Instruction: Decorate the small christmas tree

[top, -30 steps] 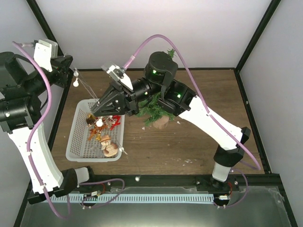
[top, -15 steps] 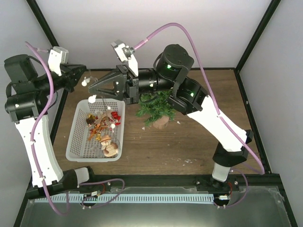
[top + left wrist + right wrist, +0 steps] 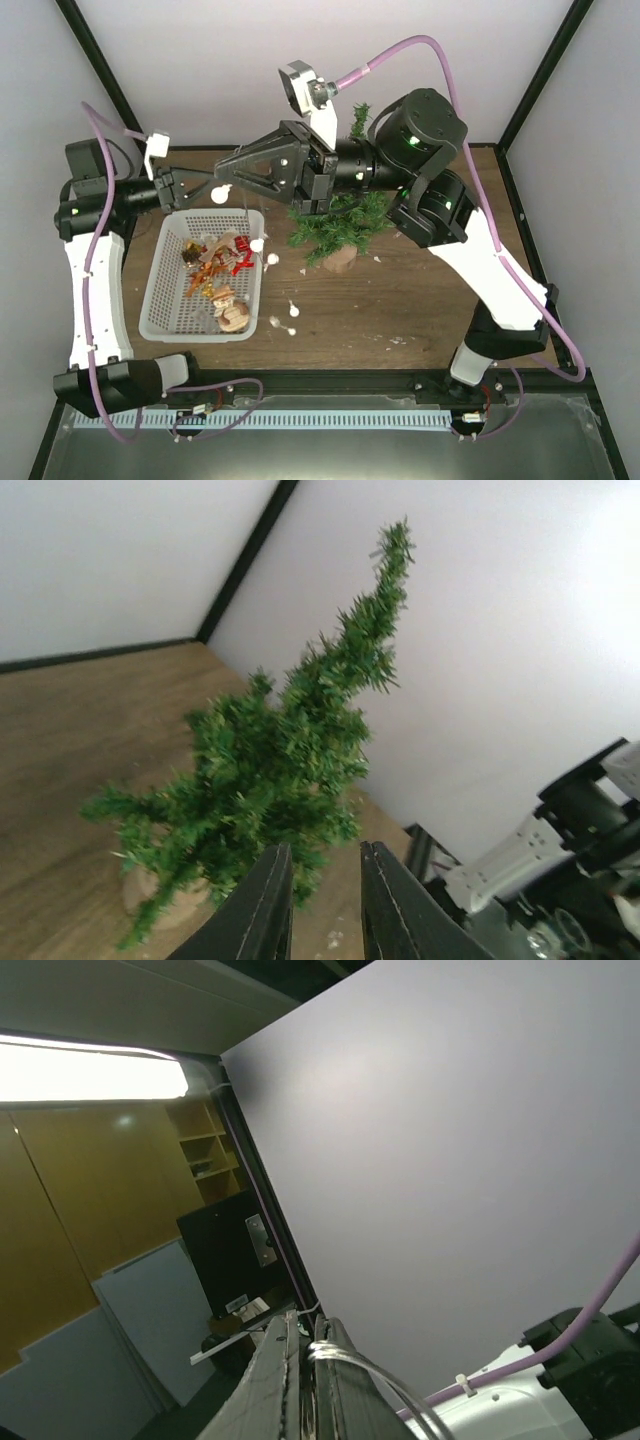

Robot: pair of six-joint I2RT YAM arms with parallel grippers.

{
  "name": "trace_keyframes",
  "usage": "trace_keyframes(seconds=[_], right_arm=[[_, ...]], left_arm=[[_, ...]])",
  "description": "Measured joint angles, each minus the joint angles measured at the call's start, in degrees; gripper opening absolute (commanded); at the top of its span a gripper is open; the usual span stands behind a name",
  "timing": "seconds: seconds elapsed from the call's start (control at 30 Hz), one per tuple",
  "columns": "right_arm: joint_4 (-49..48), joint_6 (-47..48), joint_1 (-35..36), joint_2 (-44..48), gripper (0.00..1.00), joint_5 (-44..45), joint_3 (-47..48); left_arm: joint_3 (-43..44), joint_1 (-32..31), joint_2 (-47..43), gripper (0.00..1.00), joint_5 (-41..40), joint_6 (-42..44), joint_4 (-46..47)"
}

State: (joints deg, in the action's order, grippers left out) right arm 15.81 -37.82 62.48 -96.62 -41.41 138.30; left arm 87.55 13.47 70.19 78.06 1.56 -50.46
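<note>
Right gripper (image 3: 307, 1340) is pinched tight on the bead string (image 3: 257, 243), left gripper (image 3: 322, 865) a little apart, so carry the slack high over the tree (image 3: 335, 222) at frame centre before you lower it onto the branches.

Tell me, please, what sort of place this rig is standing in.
Probably a robotics lab cell inside a larger workroom: the wooden table is boxed in by white panels on black frame posts, and the right wrist view shows shelves and a ceiling light beyond the panels.
</note>
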Motion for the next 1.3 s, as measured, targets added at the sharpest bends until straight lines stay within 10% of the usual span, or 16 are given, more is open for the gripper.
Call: trace_keyframes(seconds=[0.6, 0.9, 1.3], right_arm=[[-1.51, -3.87, -5.16, 0.96, 0.01, -0.39, 0.00], [-2.23, -5.88, -7.56, 1.11, 0.01, -1.57, 0.00], [-2.56, -7.56, -8.26, 1.11, 0.01, -1.84, 0.00]], left_arm=[[-15.58, -12.83, -1.20, 0.71, 1.03, 10.36, -6.93], [-13.05, -16.55, 8.87, 0.74, -0.83, 41.94, -33.83], [-19.74, -22.58, 3.87, 0.74, -12.15, 49.13, -33.33]])
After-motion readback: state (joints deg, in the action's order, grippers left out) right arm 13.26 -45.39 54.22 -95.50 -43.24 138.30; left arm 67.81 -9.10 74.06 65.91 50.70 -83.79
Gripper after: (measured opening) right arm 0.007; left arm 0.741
